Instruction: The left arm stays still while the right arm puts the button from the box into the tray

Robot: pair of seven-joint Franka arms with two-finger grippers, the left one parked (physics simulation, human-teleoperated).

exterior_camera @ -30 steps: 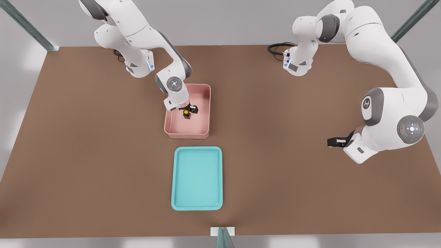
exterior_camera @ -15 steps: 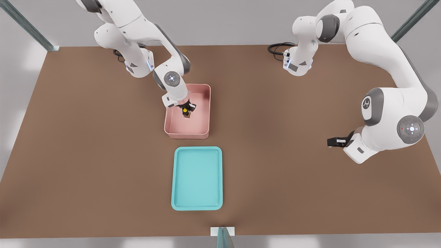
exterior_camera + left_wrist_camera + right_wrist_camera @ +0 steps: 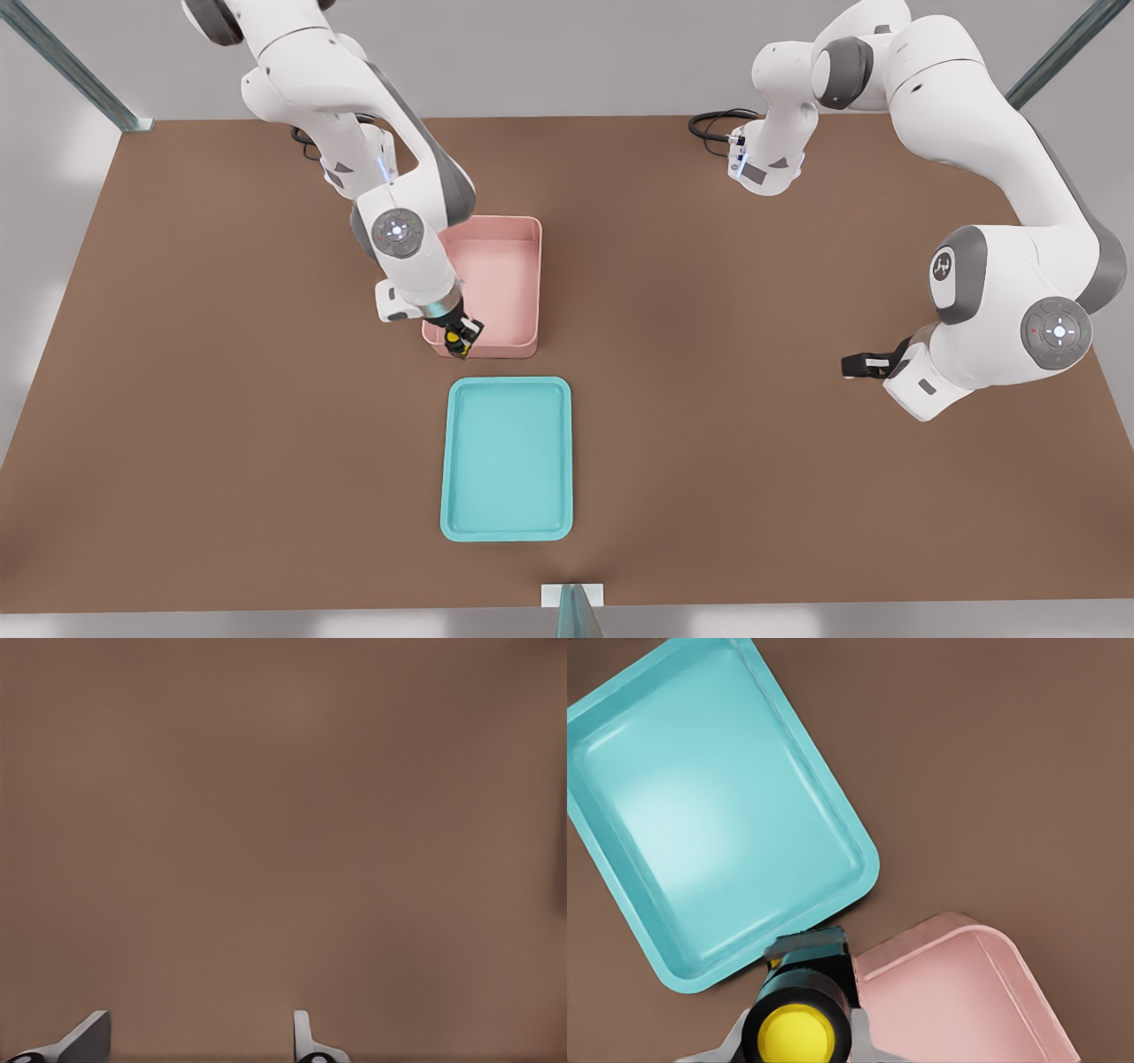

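My right arm's gripper [image 3: 460,340] is shut on the button [image 3: 454,338], a tiny yellow-capped push-button with a dark body. It hangs over the near-left corner of the pink box [image 3: 496,266], lifted above its rim. In the right wrist view the button [image 3: 797,1032] sits between the fingertips, with the gripper [image 3: 796,1028] above the gap between the box [image 3: 957,992] and the turquoise tray [image 3: 700,806]. The tray [image 3: 507,458] lies on the table just in front of the box and holds nothing.
The brown table [image 3: 709,425] spreads around both containers. The parked arm [image 3: 992,301] stands at the front view's right, far from the box. A black cable [image 3: 713,124] lies at the back edge. The left wrist view shows bare table [image 3: 283,833].
The gripper lifted the button out of the box's middle and carried it toward the tray, to the box's near-left corner. The box and tray stayed put.
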